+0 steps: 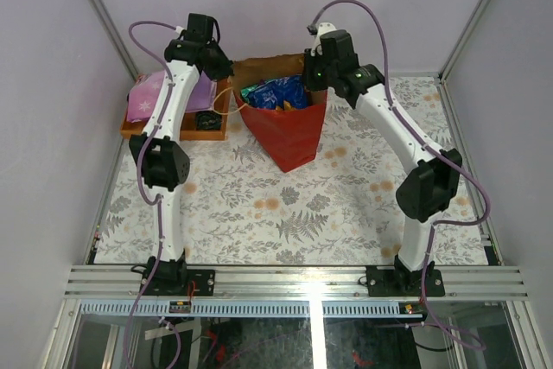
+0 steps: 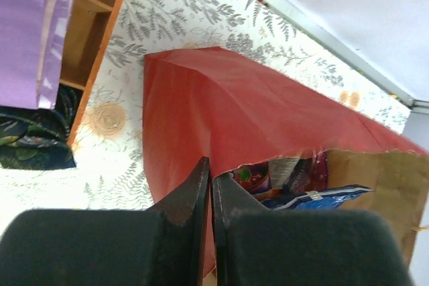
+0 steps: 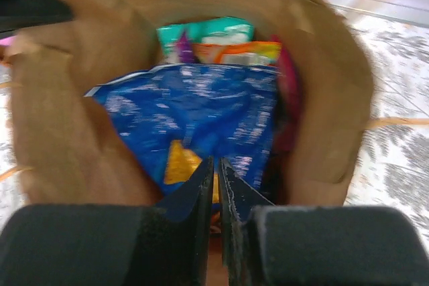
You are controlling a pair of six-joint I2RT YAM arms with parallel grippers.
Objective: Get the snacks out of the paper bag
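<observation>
Both arms reach to the red paper bag (image 1: 289, 131) at the far middle of the table (image 1: 259, 231), snacks (image 1: 278, 92) heaped in its open mouth; the step looks best done by steadying the rim and lifting one packet straight up by its top edge (a sideways drag could tip the bag). The left gripper (image 2: 210, 169) sits at the bag's rim, fingers pressed together, whether on paper cannot be told; the right gripper (image 3: 216, 165), fingers all but closed, hangs over the blue packet (image 3: 201, 108), no hold evident.
</observation>
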